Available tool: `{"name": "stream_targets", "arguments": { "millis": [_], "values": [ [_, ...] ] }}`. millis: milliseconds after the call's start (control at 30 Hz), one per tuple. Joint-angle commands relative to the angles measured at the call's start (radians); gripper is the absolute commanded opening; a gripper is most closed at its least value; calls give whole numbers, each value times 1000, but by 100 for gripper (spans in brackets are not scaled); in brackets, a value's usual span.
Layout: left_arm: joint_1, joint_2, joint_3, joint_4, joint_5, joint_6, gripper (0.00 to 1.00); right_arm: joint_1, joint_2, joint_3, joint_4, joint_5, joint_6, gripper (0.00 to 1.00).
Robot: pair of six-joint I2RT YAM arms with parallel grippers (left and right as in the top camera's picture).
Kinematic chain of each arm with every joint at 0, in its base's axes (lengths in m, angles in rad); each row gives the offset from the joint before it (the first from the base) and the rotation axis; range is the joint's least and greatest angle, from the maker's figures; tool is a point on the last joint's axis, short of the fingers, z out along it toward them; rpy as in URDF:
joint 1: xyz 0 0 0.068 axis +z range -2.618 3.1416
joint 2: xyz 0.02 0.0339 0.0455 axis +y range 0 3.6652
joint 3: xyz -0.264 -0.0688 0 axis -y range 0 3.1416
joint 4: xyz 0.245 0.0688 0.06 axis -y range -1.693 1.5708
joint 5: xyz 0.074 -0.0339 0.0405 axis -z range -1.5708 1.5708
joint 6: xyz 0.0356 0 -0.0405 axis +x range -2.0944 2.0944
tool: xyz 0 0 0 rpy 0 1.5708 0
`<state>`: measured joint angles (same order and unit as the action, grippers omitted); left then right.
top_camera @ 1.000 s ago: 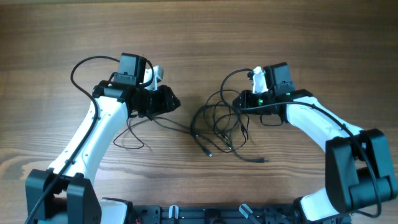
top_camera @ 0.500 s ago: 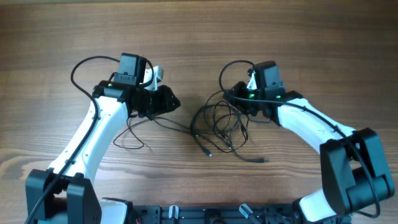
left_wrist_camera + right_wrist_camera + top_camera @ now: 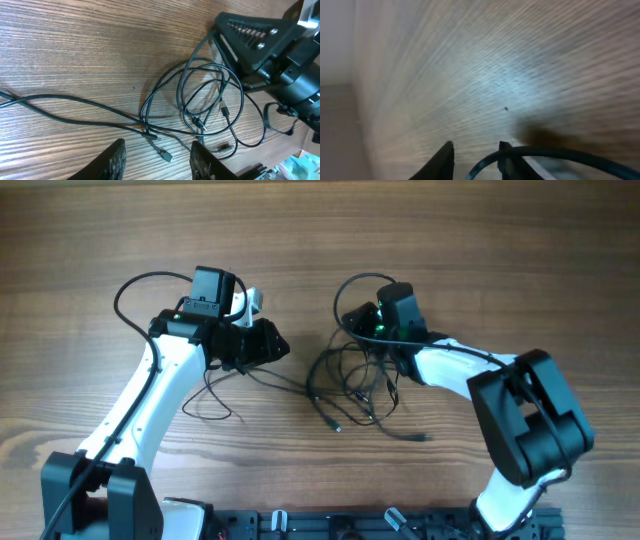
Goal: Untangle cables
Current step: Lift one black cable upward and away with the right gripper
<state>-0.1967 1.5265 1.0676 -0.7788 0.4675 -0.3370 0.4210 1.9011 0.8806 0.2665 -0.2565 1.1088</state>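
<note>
The cables (image 3: 350,385) lie as thin black tangled loops on the wooden table between my two arms, with plug ends at the front (image 3: 335,425). One strand (image 3: 210,405) trails left under my left arm. My left gripper (image 3: 272,340) stands open just left of the tangle. In the left wrist view its gripper (image 3: 159,150) has nothing between its fingers, and the loops (image 3: 210,105) spread beyond. My right gripper (image 3: 350,320) hovers at the tangle's far edge. The right wrist view is blurred: the gripper (image 3: 476,147) shows a narrow gap, and a black cable (image 3: 545,152) arcs across its right finger.
A thick black arm wire (image 3: 130,285) loops out behind my left arm. The dark rig base (image 3: 330,525) runs along the table's front edge. My right gripper's fingers (image 3: 250,40) show at the top right of the left wrist view, over the loops.
My right gripper has swung left and turned toward the far side of the tangle, and its jaws have narrowed. The left arm and the cables have not moved.
</note>
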Motion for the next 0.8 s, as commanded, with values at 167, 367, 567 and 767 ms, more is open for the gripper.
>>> {"name": "stream_targets", "arguments": {
  "millis": [167,367,567,767],
  "values": [
    [-5,10,-3,0,-9,15,43,8,23,4,136,-275,-309,4],
    [-5,10,-3,0,-9,16,43,8,-78,148,-389,-257,-602,5],
    [-5,10,-3,3,-10,16,43,8,-199,564,-853,-223,-822,4],
    [-5,10,-3,3,-10,16,42,-2,-330,849,-752,-211,-816,4]
  ]
}}
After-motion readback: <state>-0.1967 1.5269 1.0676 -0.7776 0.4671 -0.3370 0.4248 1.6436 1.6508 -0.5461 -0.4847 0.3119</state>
